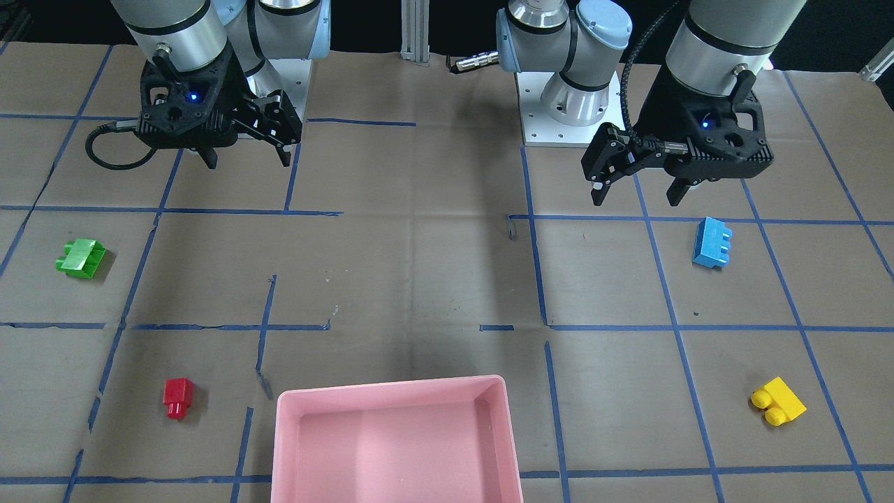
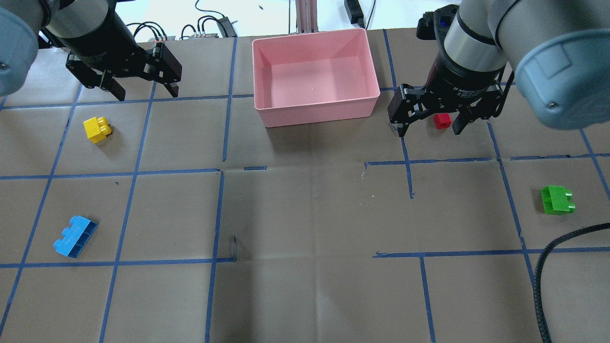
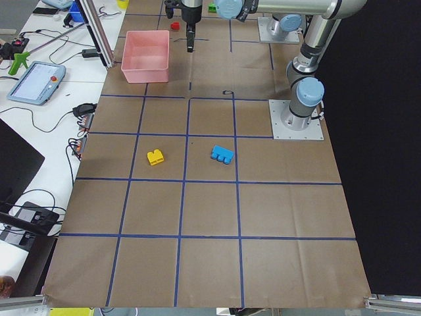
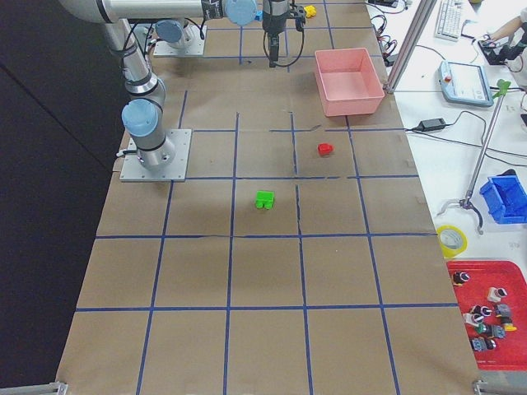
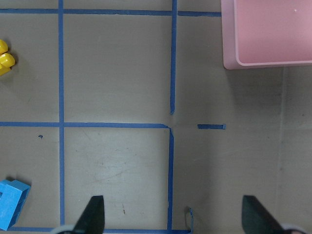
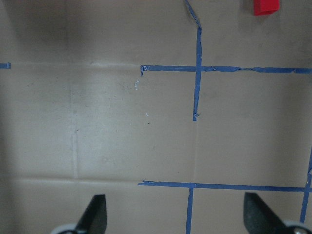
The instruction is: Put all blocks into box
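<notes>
The pink box (image 1: 391, 386) stands empty at the table's far middle edge, also in the overhead view (image 2: 314, 113). All blocks lie on the table outside it. The green block (image 2: 556, 199) and the red block (image 2: 442, 120) are on my right side. The yellow block (image 2: 96, 129) and the light blue block (image 2: 75, 237) are on my left. My left gripper (image 2: 147, 94) hangs open and empty, high above the table; its wrist view shows the blue block (image 5: 10, 202) and the yellow one (image 5: 4, 61) at the edge. My right gripper (image 2: 429, 131) hangs open and empty; the red block (image 6: 266, 7) is at the top of its wrist view.
Brown paper with a blue tape grid covers the table (image 2: 305, 214). The two arm bases (image 1: 569, 112) stand at the robot's side. A black cable (image 2: 562, 267) hangs at the near right. Cables and a tablet (image 3: 36, 82) lie beyond the table's far edge.
</notes>
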Action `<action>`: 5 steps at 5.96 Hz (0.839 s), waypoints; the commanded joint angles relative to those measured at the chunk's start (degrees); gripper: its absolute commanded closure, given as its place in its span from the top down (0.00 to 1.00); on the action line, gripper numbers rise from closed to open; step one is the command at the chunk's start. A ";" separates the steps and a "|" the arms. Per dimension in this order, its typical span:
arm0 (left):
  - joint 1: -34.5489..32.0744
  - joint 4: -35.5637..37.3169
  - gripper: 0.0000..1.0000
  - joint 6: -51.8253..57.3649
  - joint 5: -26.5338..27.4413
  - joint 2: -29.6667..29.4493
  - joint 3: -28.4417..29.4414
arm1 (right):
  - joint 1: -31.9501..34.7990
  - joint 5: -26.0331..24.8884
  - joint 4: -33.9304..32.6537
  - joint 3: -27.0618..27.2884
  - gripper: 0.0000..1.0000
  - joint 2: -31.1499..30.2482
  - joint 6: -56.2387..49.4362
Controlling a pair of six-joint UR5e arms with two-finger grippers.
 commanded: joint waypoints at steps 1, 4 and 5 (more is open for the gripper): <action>0.00 0.00 0.99 0.09 0.06 0.26 -0.16 | 0.00 0.22 -1.25 0.48 1.00 0.00 -0.56; 11.09 -0.87 0.99 17.58 0.07 1.57 -1.13 | -0.87 -0.66 -1.53 0.75 1.00 0.71 -0.56; 19.17 -0.97 0.99 23.67 0.24 2.80 -2.79 | -4.97 -2.05 -2.75 0.83 1.00 0.18 -1.08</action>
